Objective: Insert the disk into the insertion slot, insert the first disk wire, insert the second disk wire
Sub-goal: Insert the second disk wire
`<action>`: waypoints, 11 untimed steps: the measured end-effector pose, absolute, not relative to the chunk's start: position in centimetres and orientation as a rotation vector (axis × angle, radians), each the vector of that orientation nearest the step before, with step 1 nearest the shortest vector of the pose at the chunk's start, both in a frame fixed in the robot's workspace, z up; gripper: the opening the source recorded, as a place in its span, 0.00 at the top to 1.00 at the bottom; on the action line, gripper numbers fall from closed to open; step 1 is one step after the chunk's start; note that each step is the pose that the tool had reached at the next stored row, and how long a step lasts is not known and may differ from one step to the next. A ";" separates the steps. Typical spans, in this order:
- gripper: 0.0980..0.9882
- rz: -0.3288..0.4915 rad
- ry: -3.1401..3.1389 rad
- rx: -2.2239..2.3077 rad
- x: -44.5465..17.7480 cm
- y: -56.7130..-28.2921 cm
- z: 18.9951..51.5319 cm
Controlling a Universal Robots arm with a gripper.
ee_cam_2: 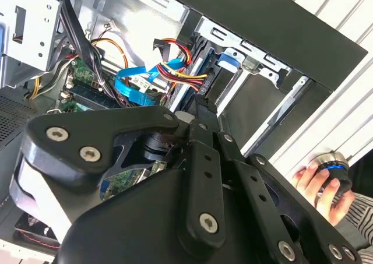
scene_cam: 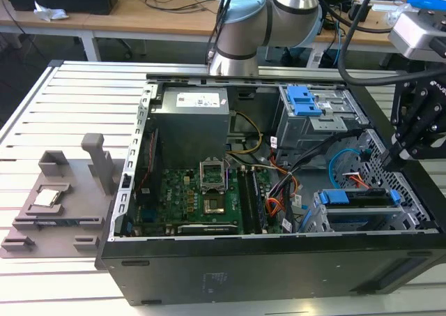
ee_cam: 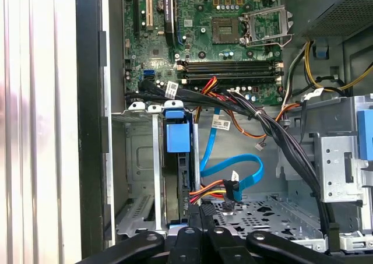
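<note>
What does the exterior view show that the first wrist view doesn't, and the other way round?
Exterior view adds: the arm's grey and blue joints and the grey fixture at the exterior view's left.
First wrist view adds: the small blue port on the board's edge and the inside of the bay beside the disk.
Both: the motherboard with its bare socket, the disk in its blue carrier sitting in the insertion slot, the blue flat cable and the gripper.

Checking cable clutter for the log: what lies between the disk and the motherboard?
In the first wrist view, a bundle of black cables crosses between the disk and the motherboard.
</note>
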State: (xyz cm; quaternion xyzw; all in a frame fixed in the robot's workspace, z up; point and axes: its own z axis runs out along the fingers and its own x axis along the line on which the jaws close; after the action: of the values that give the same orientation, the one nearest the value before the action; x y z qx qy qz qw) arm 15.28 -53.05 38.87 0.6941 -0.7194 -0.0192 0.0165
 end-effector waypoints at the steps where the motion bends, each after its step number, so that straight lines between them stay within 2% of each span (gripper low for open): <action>1: 0.99 -0.060 -2.237 2.158 15.3 -53.0 38.9; 5: 0.99 -0.060 -2.237 2.158 15.3 -53.0 38.9; 6: 0.92 -0.060 -2.237 2.158 15.3 -53.1 38.9; 7: 0.78 -0.060 -2.237 2.158 15.3 -53.1 38.9; 8: 0.70 -0.060 -2.237 2.158 15.3 -53.1 38.9; 11: 0.70 -0.060 -2.236 2.158 15.3 -52.9 38.9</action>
State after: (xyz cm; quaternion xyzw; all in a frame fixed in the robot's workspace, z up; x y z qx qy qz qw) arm 15.28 -52.92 38.93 0.6943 -0.7192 -0.0192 0.0166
